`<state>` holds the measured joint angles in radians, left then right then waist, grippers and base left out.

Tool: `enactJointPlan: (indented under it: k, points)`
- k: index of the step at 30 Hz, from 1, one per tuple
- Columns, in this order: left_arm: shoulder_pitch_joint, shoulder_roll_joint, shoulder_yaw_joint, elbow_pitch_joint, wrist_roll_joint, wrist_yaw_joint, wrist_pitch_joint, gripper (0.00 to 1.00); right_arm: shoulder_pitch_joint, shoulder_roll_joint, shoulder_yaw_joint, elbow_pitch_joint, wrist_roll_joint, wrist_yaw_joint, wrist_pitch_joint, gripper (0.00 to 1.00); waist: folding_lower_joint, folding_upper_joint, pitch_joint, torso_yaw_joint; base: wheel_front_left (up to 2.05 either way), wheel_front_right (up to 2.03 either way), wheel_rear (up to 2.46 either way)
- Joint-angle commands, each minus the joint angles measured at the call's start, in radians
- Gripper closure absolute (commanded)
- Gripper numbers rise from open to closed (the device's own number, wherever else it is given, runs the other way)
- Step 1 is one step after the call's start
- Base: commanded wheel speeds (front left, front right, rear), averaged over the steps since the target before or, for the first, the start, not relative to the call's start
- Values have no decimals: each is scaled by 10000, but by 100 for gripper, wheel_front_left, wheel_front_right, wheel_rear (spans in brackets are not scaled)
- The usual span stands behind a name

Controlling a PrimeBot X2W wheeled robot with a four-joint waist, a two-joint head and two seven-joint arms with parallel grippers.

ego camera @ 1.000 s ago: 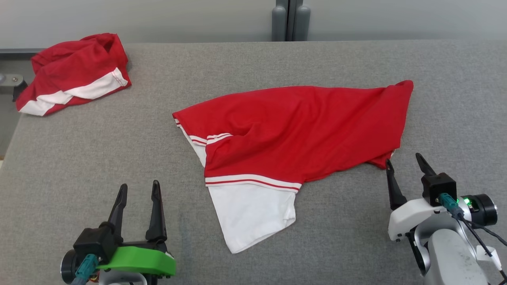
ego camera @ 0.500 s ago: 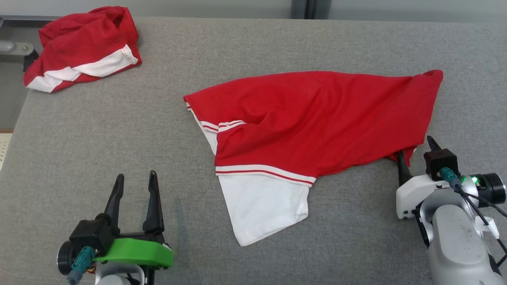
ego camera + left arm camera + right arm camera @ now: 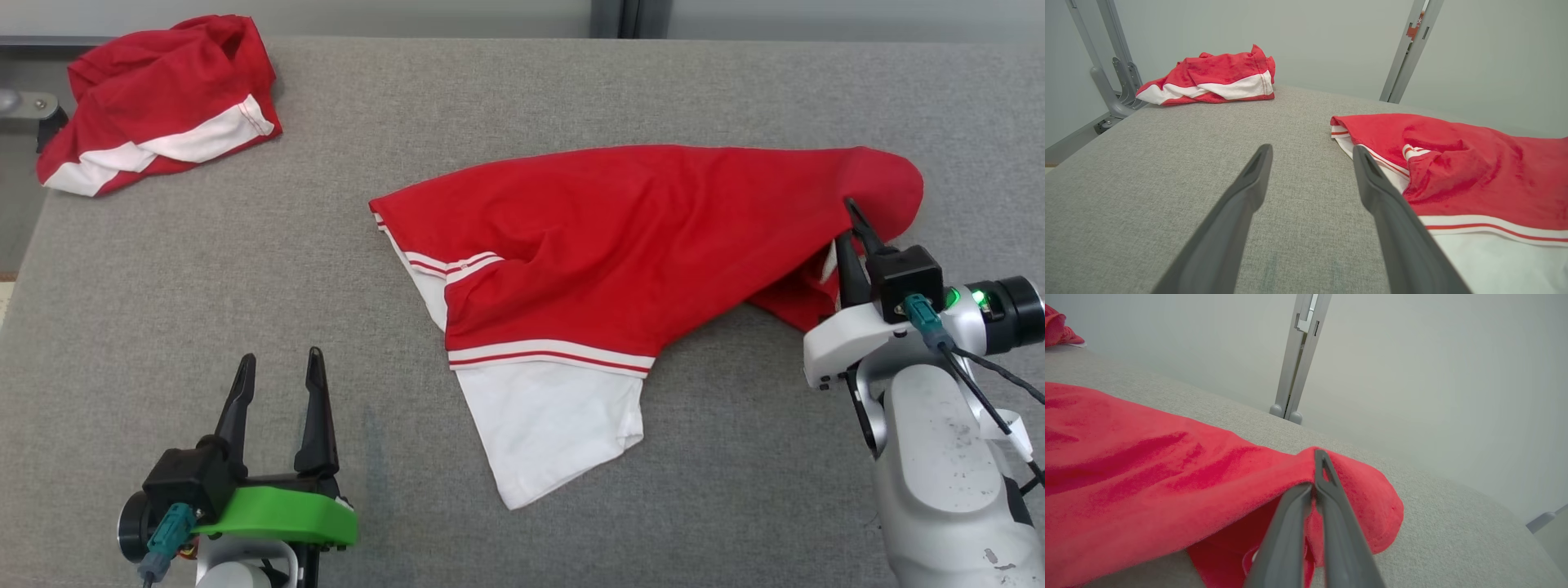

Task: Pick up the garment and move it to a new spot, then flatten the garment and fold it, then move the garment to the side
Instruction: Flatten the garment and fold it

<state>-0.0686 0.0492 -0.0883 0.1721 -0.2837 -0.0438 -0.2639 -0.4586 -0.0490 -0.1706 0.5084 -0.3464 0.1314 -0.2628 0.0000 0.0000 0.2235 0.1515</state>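
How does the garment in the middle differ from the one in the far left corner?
The middle garment lies spread across the table; the corner garment is bunched in a heap. The right claw is shut on the middle garment's right end, holding it up off the surface; nothing touches the corner garment. Both are red with white trim.

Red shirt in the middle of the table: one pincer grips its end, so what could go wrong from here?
1. The right pincer is shut on just the right end of the red shirt; such a small pinch might slip when it lifts.
2. The left pincer sits open, apart from the cloth, so a one-sided pull would likely drag and bunch the white panel across the table.
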Motion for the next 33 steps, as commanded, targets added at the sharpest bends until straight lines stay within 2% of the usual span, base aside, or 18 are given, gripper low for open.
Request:
enactJointPlan:
  k: [1,8,12,22,26,29,33]
  points:
    - [-62,23,57,26,78,42,-9,0,40,-25,222,-294,-12,-14,-29,100,0,0,-86,-60,0,0,0]
    - [141,23,87,33,20,78,-9,0,843,-26,1425,-1453,-285,-14,-28,100,0,0,-408,-210,0,0,0]
    - [235,23,138,-8,-18,104,-9,0,1485,-28,1829,-2455,-190,-14,376,100,0,0,-577,-315,0,0,0]
    - [455,23,393,-175,-31,83,-9,0,3890,-88,1767,-5850,-55,-14,2115,100,0,0,-784,-704,0,0,0]
    - [413,23,373,-204,0,39,-9,0,4465,-172,2037,-6783,153,-14,2753,100,0,0,-713,-708,0,0,0]
    - [265,23,250,-194,-18,19,-9,0,4461,-272,2418,-6500,538,-14,3025,100,0,0,-584,-571,0,0,0]
    - [96,23,115,-148,-64,12,-9,0,3781,-486,3126,-4809,1211,-15,3251,100,0,0,-385,-290,0,0,0]
